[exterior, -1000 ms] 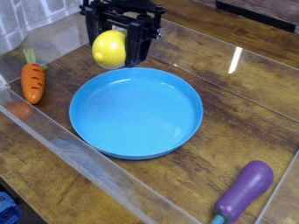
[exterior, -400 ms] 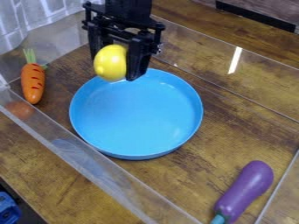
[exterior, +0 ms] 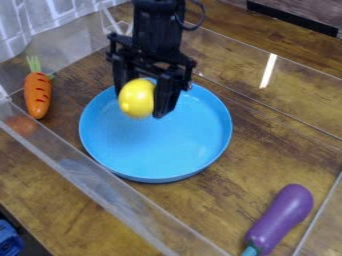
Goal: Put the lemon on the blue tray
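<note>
The lemon [exterior: 136, 98], smooth, yellow and egg-shaped, is sitting between the black fingers of the gripper [exterior: 147, 99], which is pinching it from both sides. It is hanging over the left part of the blue tray [exterior: 187, 150], a big round shiny plastic dish with a low rim. Whether the lemon is touching the tray is hard to tell. An orange carrot [exterior: 38, 92] is lying to the left, well apart. A purple eggplant [exterior: 278, 219] is lying at the bottom right. Everything is resting on a brown wooden table [exterior: 287, 120].
</note>
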### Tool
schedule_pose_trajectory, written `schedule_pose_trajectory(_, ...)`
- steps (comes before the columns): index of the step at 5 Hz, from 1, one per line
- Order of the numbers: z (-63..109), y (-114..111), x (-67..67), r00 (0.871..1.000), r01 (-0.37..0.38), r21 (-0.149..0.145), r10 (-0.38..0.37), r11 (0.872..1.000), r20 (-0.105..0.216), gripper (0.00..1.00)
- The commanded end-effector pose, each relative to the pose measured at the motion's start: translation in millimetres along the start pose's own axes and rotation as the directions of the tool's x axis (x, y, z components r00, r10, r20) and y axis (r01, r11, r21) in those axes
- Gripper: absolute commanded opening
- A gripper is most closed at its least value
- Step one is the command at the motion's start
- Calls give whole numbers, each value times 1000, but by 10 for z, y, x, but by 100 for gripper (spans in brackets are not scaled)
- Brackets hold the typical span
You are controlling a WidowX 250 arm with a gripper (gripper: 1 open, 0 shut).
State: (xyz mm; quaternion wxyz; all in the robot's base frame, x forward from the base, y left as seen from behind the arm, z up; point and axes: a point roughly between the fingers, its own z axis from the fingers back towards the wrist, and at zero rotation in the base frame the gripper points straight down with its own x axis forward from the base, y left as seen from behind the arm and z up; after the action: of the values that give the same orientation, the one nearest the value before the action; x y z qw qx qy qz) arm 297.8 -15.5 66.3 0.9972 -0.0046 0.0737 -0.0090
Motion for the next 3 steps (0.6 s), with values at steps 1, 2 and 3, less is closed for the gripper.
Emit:
schedule_pose_trajectory(1,32,-80,92,999,20,-17,-19,1000,34,0)
schedule_pose_trajectory(2,-53,-110,163,999,19,-31,-17,999,40,0)
schedule_pose_trajectory(3,-90,-115,224,998,17,-49,-14,999,54,100)
